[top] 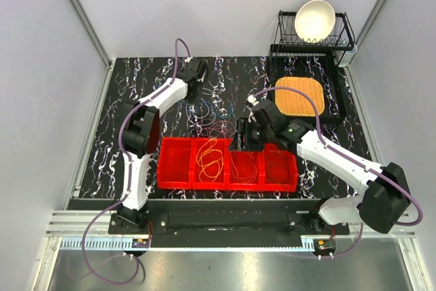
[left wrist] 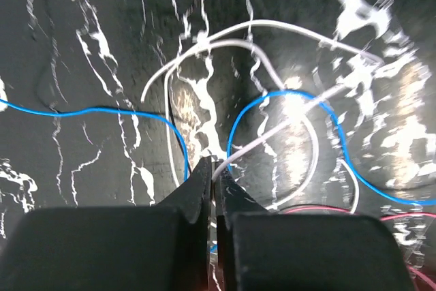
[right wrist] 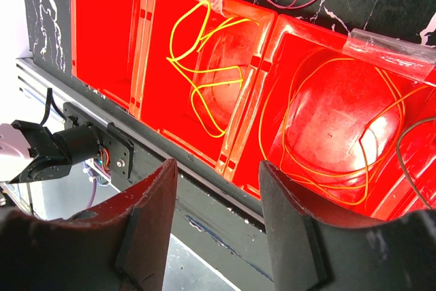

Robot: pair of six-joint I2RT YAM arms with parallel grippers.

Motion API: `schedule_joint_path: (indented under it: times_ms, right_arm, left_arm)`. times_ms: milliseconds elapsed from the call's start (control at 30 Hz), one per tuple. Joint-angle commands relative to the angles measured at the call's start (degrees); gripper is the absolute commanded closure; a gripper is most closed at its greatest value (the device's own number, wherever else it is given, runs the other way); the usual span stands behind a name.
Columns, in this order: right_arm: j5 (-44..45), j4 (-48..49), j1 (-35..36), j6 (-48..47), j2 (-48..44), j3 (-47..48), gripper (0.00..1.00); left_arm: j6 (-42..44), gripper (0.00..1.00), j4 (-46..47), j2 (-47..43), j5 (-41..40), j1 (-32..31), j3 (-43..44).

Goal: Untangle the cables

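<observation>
Pinching shut at the bottom of the left wrist view, the left hand [left wrist: 212, 167] is gripping the white cable [left wrist: 300, 30], the blue cable [left wrist: 68, 112] looping beside it on the desk [left wrist: 68, 32]. Farther right, the right hand [right wrist: 216, 216] is hanging half open and empty over the red bins [right wrist: 102, 32], which are holding the yellow cable [right wrist: 204, 67] and the orange cable [right wrist: 327, 168].

blue cable [left wrist: 102, 109]: exits both edges; white cable [left wrist: 272, 24]: pinched part hidden in gripper [left wrist: 214, 163]
</observation>
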Motion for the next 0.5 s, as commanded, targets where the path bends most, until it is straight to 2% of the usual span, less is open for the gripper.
schedule_joint_path:
  times_ms: [0, 300, 467]
  right_arm:
    - [-0.8, 2.1, -0.3, -0.5, -0.2, 0.2, 0.43]
    - [-0.7, 2.0, -0.4, 0.1, -1.8, 0.8, 0.43]
    - [-0.8, 1.9, -0.3, 0.6, -2.9, 0.6, 0.44]
  left_arm:
    - [-1.5, 1.00, -0.5, -4.9, 1.9, -0.1, 8.5]
    - [-3.7, 1.00, -5.8, -17.7, 4.5, -0.2, 26.4]
    - [-2.5, 1.00, -3.4, -26.9, 6.1, -0.2, 26.2]
